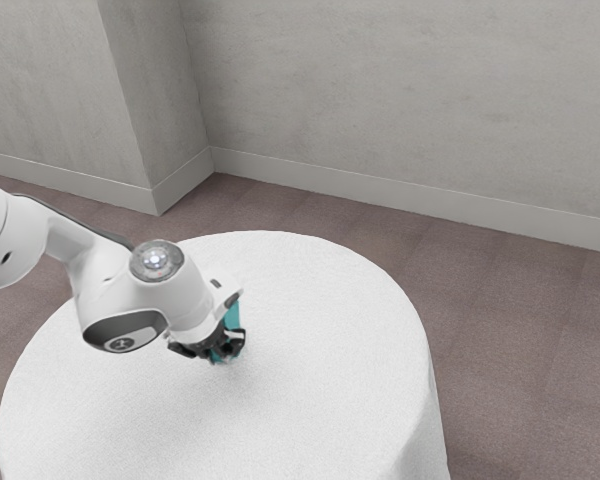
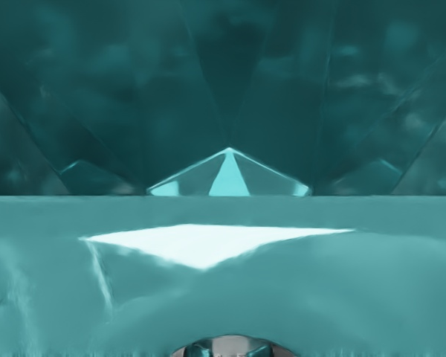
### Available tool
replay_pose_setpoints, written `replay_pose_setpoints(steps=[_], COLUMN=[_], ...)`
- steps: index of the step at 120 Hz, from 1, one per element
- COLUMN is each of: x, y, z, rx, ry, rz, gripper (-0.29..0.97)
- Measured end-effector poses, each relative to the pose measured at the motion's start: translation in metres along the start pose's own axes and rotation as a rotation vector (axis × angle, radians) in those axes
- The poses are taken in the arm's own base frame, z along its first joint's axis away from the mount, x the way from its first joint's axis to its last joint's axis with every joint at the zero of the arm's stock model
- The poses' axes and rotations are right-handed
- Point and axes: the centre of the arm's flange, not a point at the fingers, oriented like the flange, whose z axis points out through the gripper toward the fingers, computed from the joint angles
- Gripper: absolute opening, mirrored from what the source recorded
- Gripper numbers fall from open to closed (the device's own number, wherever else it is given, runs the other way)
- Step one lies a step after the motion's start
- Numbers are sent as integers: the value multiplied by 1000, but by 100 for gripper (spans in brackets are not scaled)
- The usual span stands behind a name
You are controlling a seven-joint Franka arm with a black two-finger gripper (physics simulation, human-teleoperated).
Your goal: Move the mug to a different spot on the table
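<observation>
A teal mug [image 1: 226, 347] stands on the round white table [image 1: 320, 400], left of its middle in the exterior view. My gripper [image 1: 218, 350] points down onto it from the white hand above, and the hand hides most of the mug. Dark fingers flank the teal body on both sides, so the gripper is shut on the mug. In the wrist view the mug's [image 2: 223, 111] teal surface sits right against the camera, with a pale bright patch just below its darker part. I cannot tell whether the mug rests on the cloth or hangs just above it.
The white tablecloth drops off at the table's edge [image 1: 425, 380] toward the exterior view's right. Brown floor [image 1: 520, 300] and grey walls with a pale baseboard [image 1: 410, 195] lie behind. The arm [image 1: 70, 260] comes in from the exterior view's left.
</observation>
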Motion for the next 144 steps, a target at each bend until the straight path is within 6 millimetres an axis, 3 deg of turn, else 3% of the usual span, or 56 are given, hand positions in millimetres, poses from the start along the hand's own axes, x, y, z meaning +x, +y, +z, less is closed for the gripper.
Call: replay_pose_setpoints(steps=[20,51,84,105,130,144], x=[0,4,-15,-16,-8,2], y=[-1,-3,-1,-10,-9,-12], z=[3,-2,-8,-36,-90,-99], rx=[2,0,3,-13,-33,-25], ry=[-4,9,-5,34,126,135], rz=[-18,-28,-10,-21,-16,-19], gripper=[8,48,62,66,67,67])
